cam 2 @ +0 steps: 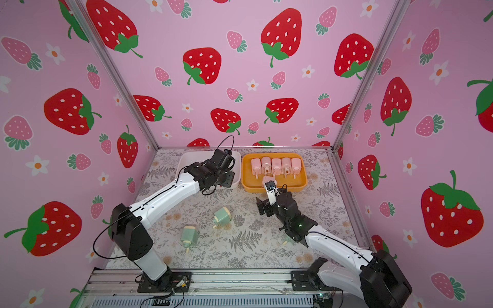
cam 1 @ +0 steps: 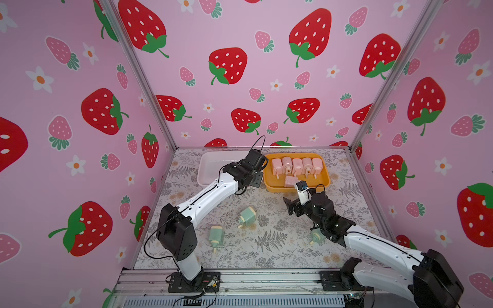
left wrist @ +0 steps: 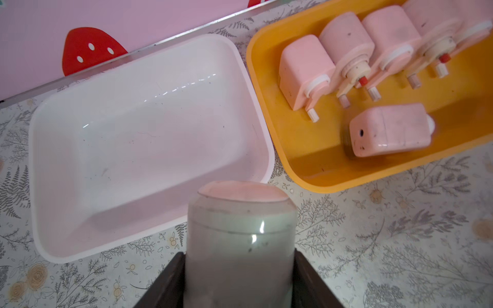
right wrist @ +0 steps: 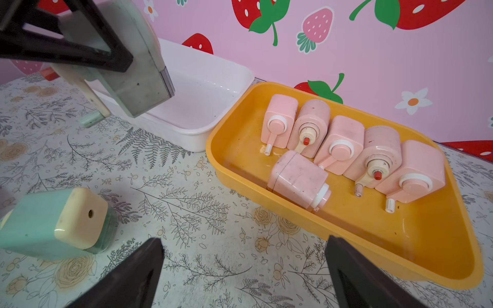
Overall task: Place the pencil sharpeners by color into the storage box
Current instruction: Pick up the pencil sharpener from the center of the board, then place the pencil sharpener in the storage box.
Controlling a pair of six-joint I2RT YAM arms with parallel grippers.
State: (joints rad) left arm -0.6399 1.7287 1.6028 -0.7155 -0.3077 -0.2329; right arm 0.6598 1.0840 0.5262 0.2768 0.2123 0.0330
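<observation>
A mint green pencil sharpener (left wrist: 240,240) sits between the jaws of my left gripper (left wrist: 240,257), which is shut on it, above the near edge of the empty white storage box (left wrist: 256,112). The right wrist view shows the same held sharpener (right wrist: 133,74) tilted over that box (right wrist: 213,117). Several pink sharpeners (cam 1: 296,166) lie in the orange tray (cam 1: 326,181), most in a row and one (right wrist: 296,178) on its side in front. My right gripper (right wrist: 244,240) is open over the table in front of the orange tray, holding nothing.
Three green sharpeners lie loose on the floral table: one (cam 1: 246,216) mid-table, one (cam 1: 215,234) nearer the front, one (cam 1: 317,237) partly under my right arm. Strawberry-print walls close in three sides. The white box (cam 1: 210,170) and orange tray stand side by side at the back.
</observation>
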